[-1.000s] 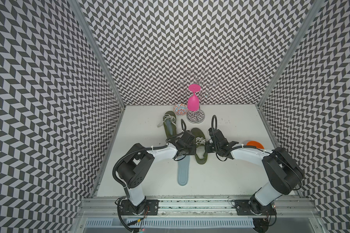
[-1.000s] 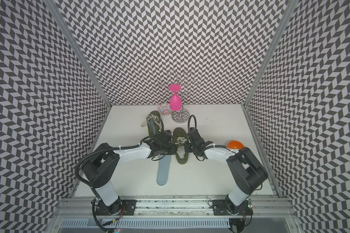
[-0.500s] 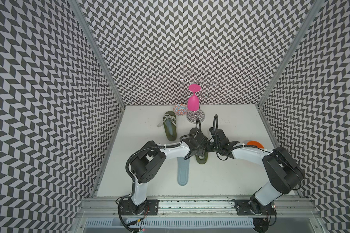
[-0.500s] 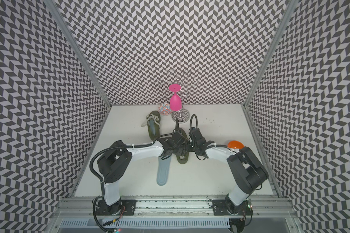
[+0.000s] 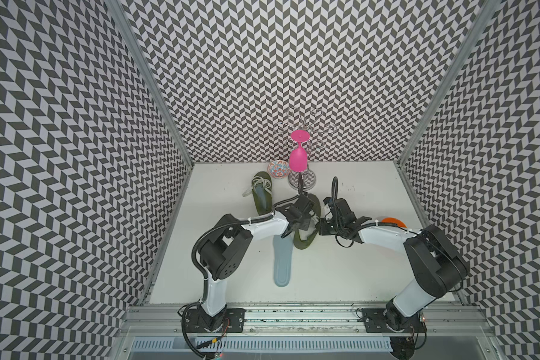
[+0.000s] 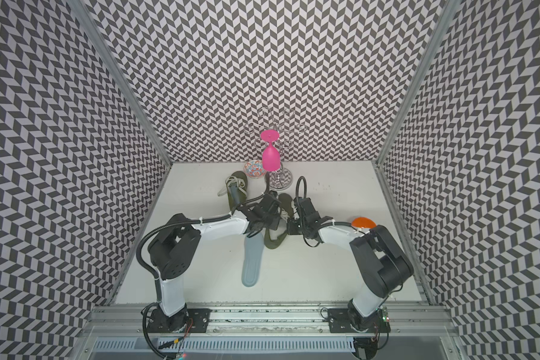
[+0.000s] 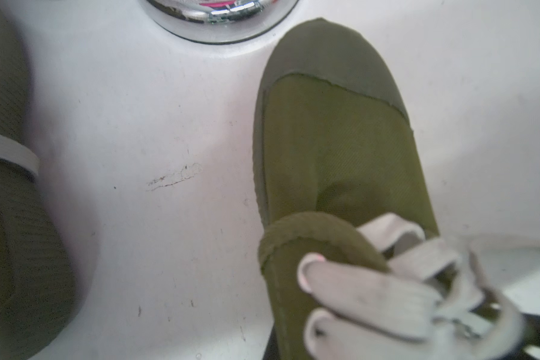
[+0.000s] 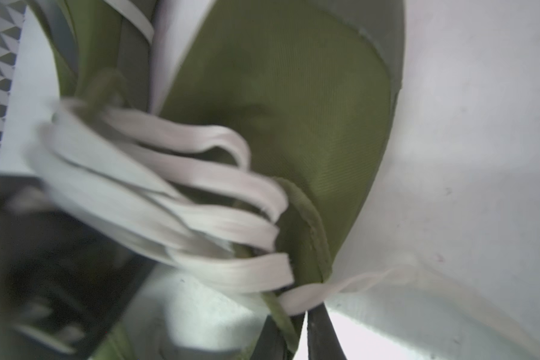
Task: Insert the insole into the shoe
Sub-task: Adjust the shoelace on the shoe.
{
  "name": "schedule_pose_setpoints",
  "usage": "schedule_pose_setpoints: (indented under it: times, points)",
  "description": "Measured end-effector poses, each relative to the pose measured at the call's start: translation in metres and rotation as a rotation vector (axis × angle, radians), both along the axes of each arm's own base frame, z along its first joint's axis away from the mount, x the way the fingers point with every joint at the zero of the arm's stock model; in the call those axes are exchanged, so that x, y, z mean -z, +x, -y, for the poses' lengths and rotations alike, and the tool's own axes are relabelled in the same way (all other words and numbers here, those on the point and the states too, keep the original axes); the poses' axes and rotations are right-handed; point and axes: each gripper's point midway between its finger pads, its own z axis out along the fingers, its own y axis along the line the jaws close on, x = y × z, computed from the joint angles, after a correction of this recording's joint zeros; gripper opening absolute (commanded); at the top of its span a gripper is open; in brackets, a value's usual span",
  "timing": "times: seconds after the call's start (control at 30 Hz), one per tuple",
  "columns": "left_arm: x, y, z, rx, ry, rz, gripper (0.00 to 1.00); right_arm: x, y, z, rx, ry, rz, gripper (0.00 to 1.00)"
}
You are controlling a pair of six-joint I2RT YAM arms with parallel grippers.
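- The white table (image 5: 356,265) carries everything, enclosed by zigzag-patterned walls.
- The left arm (image 5: 262,229) reaches inward to the middle of the shoe; the left gripper (image 5: 306,218) sits over the laced part with its jaws closed. I cannot tell whether anything is pinched between them.
- The right arm (image 5: 384,238) comes in from the opposite side; the right gripper (image 8: 296,333) is partly open at the shoe's olive edge beside a lace, as the right wrist view shows.
- The insole (image 5: 282,265), blue-grey, lies flat on the table outside the shoe, just beside its heel, and partly under the left arm.
- The shoe (image 5: 304,244), olive with pale laces, lies between the two grippers, toe toward the back wall and near the rack's base.
- A second shoe (image 5: 262,199), also olive, lies farther back, with a blue-grey lining showing in its opening.
- A wire rack (image 5: 306,182) stands at the back wall on a round shiny base.
- A pink glass (image 5: 298,159) hangs upside down from the rack.
- An orange object (image 5: 393,222) shows behind the right arm.
- A small patterned bowl (image 5: 278,170) sits beside the rack's base; its contents cannot be made out.
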Motion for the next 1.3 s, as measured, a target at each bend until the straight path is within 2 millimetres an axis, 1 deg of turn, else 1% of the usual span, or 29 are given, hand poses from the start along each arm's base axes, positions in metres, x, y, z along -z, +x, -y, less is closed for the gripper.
schedule_pose_setpoints:
  times: [0.07, 0.13, 0.2, 0.23, 0.43, 0.47, 0.53, 0.6, 0.63, 0.77, 0.9, 0.93, 1.03, 1.1, 1.17, 1.3]
  points:
    - [0.002, -0.003, -0.01, -0.011, -0.089, -0.047, 0.05, -0.004, 0.001, -0.005, -0.016, 0.027, 0.006, 0.14]
    - [0.011, -0.009, -0.017, -0.02, -0.187, -0.112, 0.05, -0.008, 0.002, -0.01, -0.036, 0.054, 0.008, 0.13]
    - [0.02, -0.014, -0.02, -0.031, -0.263, -0.164, 0.04, -0.007, 0.001, -0.012, -0.05, 0.066, 0.001, 0.13]
    - [0.023, -0.016, -0.02, -0.036, -0.306, -0.183, 0.04, -0.006, 0.001, -0.013, -0.057, 0.074, -0.003, 0.13]
    - [0.023, -0.02, -0.014, -0.078, -0.465, -0.229, 0.06, -0.006, 0.005, -0.009, -0.056, 0.105, -0.02, 0.12]
    - [0.023, -0.02, -0.013, -0.092, -0.485, -0.236, 0.09, -0.006, 0.006, -0.008, -0.055, 0.11, -0.021, 0.12]
    - [0.023, -0.021, -0.011, -0.118, -0.507, -0.247, 0.1, -0.006, 0.006, -0.007, -0.055, 0.117, -0.023, 0.12]
    - [0.023, -0.022, -0.008, -0.133, -0.504, -0.246, 0.17, -0.005, 0.007, -0.006, -0.055, 0.114, -0.024, 0.12]
    - [0.023, -0.024, -0.006, -0.131, -0.498, -0.249, 0.18, -0.005, 0.008, -0.004, -0.051, 0.11, -0.023, 0.12]
    - [0.016, -0.037, 0.013, -0.083, -0.465, -0.273, 0.26, -0.001, 0.016, 0.012, -0.006, 0.072, -0.013, 0.12]
    - [0.011, -0.043, 0.021, -0.039, -0.436, -0.292, 0.26, 0.0, 0.02, 0.018, 0.008, 0.058, -0.006, 0.11]
    - [0.009, -0.043, 0.022, -0.032, -0.433, -0.292, 0.25, 0.0, 0.02, 0.018, 0.009, 0.055, -0.005, 0.11]
    - [0.004, -0.04, 0.026, -0.01, -0.409, -0.291, 0.11, 0.001, 0.021, 0.021, 0.015, 0.042, -0.001, 0.12]
    - [0.002, -0.035, 0.028, -0.004, -0.396, -0.28, 0.05, 0.002, 0.021, 0.023, 0.024, 0.031, -0.001, 0.11]
    - [0.004, -0.035, 0.026, -0.006, -0.384, -0.28, 0.01, 0.003, 0.022, 0.026, 0.032, 0.022, 0.001, 0.11]
    - [0.006, -0.036, 0.026, 0.0, -0.383, -0.284, 0.0, 0.004, 0.023, 0.029, 0.036, 0.019, -0.002, 0.1]
